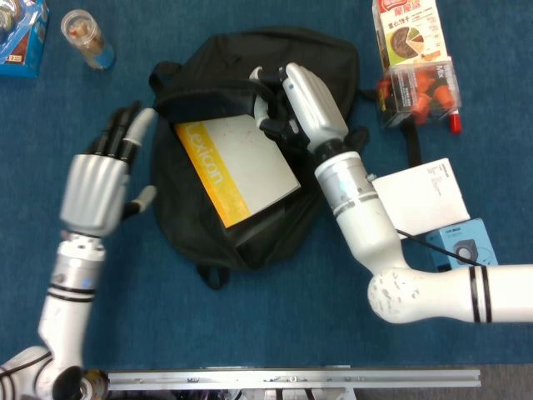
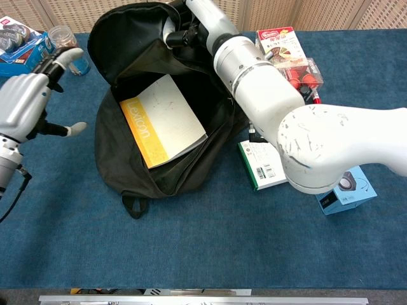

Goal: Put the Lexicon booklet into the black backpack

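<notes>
While white-and-yellow Lexicon booklet [image 2: 166, 122] lies flat inside open black fabric backpack [image 2: 127, 171], left hand [image 1: 98, 183] hovers beside bag's left edge, fingers spread, holding nothing. Right hand [image 1: 293, 102] farther back, fingers curled on backpack's upper rim, holding opening apart. Beyond: clear plastic jar [image 1: 86, 37] on blue cloth table [image 2: 210, 241].

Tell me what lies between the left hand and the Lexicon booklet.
In the head view, only the black backpack's left wall and a strip of blue table separate the open left hand from the Lexicon booklet.
</notes>
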Motion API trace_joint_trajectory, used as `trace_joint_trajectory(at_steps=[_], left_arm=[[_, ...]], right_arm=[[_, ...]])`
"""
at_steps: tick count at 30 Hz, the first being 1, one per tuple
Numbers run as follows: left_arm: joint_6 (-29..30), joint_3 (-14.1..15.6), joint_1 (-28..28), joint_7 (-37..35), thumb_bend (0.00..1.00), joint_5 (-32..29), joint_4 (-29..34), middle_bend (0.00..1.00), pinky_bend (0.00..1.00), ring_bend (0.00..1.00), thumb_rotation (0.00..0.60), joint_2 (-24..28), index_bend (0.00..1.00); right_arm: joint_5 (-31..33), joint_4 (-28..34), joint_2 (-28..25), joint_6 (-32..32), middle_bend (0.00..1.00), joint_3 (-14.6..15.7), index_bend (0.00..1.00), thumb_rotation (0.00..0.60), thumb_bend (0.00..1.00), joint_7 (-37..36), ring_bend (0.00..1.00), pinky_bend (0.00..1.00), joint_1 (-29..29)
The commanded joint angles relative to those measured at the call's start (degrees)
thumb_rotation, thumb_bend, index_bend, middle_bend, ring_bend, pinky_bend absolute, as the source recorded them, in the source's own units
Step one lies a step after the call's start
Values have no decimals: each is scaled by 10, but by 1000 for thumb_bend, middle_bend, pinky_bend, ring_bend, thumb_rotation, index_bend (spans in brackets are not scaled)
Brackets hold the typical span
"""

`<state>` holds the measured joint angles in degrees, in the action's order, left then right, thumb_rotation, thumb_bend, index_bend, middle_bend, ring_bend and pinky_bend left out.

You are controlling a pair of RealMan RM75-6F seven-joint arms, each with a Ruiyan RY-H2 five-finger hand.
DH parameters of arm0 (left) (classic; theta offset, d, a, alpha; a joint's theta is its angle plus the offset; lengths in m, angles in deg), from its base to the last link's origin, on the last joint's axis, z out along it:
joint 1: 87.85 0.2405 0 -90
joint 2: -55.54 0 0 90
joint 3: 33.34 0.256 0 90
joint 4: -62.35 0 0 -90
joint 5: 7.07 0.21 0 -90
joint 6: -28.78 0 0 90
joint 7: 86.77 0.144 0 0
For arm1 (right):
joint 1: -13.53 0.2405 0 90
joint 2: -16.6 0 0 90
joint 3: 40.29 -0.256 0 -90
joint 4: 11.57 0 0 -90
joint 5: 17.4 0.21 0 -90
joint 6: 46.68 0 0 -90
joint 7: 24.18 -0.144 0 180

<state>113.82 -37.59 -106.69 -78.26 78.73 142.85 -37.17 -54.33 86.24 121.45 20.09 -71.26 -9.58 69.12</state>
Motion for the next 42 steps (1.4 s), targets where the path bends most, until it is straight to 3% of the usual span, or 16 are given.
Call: trace_joint_trajectory(at_steps=[1,4,6,9,11,13,16,22,32,36,38,42], left_arm=[[16,4,20,-15,135,-3,19,45,347,68,600,32,0],[24,7,34,-20,134,-5,22,48,347,68,600,55,0],[27,8,42,-28,135,-9,25,49,346,68,600,70,0],[34,4,50,-32,135,-13,27,50,346,67,600,89,0],[37,-1,54,-35,135,-16,27,50,344,68,600,98,0],[37,-7,57,-41,135,-23,28,50,343,68,600,110,0],[31,-16,59,-49,135,-34,27,50,342,68,600,124,0],[20,-24,61,-61,135,-42,25,50,342,68,600,150,0],[8,-36,57,-86,135,-43,19,56,342,69,600,172,5],[14,-37,58,-90,135,-35,9,72,341,74,600,174,33],[19,-37,59,-91,135,-31,-1,78,341,76,600,172,44],[24,-35,61,-94,135,-24,-11,98,341,84,600,171,71]], right_arm=[[-7,11,-12,-14,602,16,732,600,701,-2,598,854,-9],[-12,23,-27,-35,556,36,711,600,642,2,546,804,-14],[-15,32,-42,-59,493,53,628,600,554,10,483,730,-14],[-13,42,-68,-101,336,73,405,600,309,19,330,554,-10],[-20,43,-84,-116,240,89,225,600,96,37,229,430,-4],[-27,50,-96,-126,188,101,110,600,11,43,180,361,-3],[-37,69,-117,-133,123,104,4,600,0,32,145,322,-9],[-103,109,-177,-102,118,116,0,600,0,1,134,314,-52],[-183,164,-309,-83,234,148,25,600,0,-74,146,317,-140],[-220,147,-343,-28,319,172,144,600,98,-66,221,412,-184],[-231,137,-359,-5,388,185,279,600,202,-62,285,473,-206],[-253,115,-384,40,495,214,477,600,264,-33,403,547,-245]])
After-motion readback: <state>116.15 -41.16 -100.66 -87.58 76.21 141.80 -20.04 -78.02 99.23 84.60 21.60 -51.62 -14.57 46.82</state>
